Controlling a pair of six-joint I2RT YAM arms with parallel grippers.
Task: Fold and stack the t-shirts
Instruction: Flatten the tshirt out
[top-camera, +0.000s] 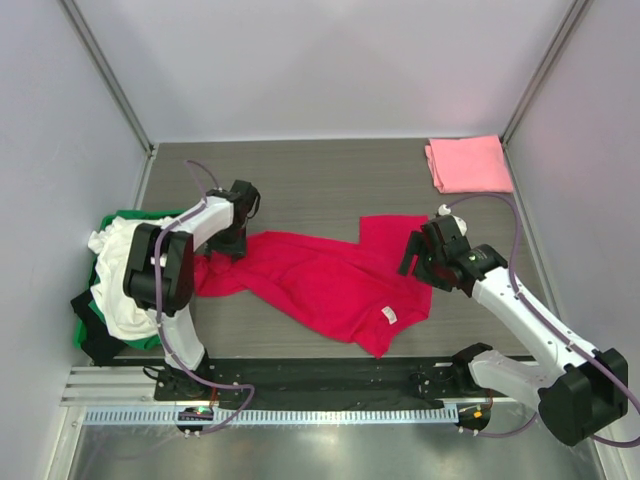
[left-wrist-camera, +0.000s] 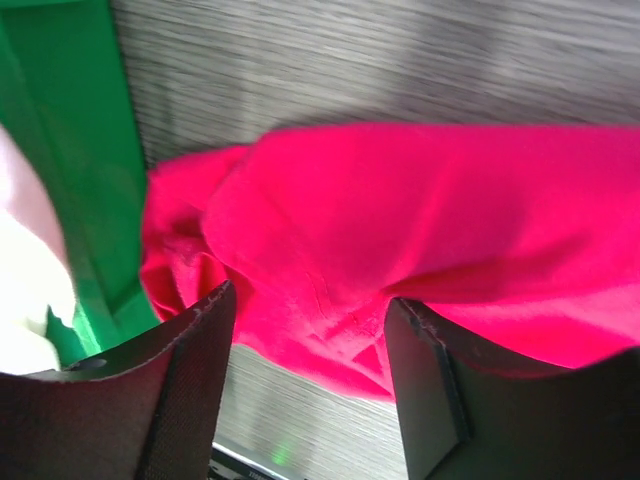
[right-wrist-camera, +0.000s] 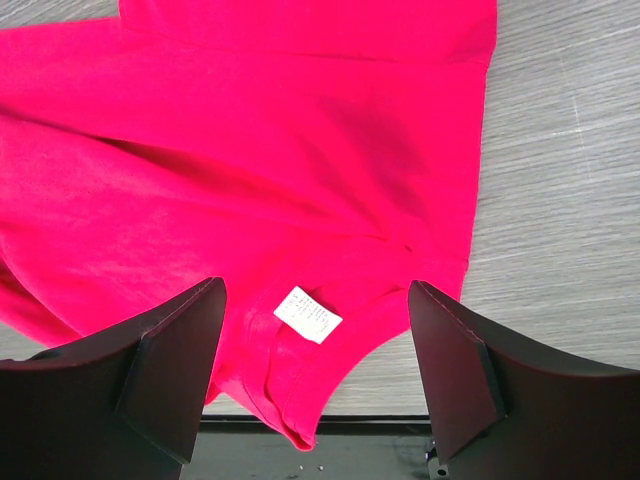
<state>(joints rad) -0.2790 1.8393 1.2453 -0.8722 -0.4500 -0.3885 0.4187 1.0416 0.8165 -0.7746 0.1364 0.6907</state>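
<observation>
Crimson shirt (left-wrist-camera: 450, 210) lies bunched between the spread jaws of left end effector (left-wrist-camera: 310, 300).

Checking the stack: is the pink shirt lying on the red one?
No, the pink shirt lies at the far right corner, apart from the red shirt.

- Crimson-red t-shirt (top-camera: 320, 285): large, unfolded, sprawled rumpled across the middle of the bench (top-camera: 300, 190) from left to right. Bunched into creased folds at the left end, flatter toward the right, with one flap reaching toward the far side. Small white neck tag (right-wrist-camera: 308, 314) face up near the near-right edge.
- Light pink t-shirt (top-camera: 470, 163): folded into a flat, fairly neat rectangle in the far right corner, well apart from the red one.
- White t-shirt (top-camera: 108, 295): crumpled in a heap at the left edge, spilling over the green crate (top-camera: 130, 216), near the red shirt's bunched end.
</observation>
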